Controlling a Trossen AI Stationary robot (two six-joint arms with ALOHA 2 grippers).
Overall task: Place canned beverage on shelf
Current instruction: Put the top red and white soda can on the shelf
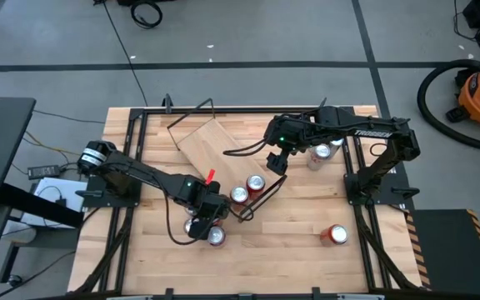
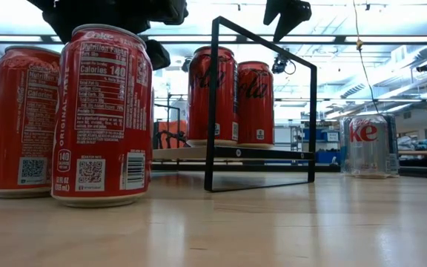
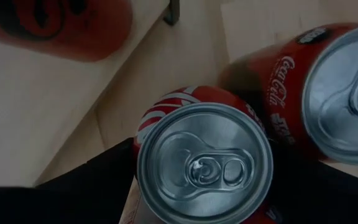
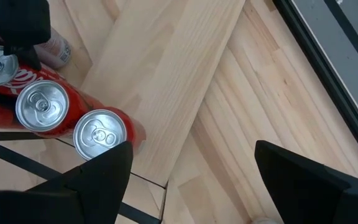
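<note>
Cans (image 1: 247, 188) (two) crowding shelf (image 1: 215, 150) end

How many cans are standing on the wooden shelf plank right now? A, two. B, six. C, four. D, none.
A: the high view shows two red cans standing side by side at the near end of the shelf, and the low view shows the same pair on the plank.
</note>
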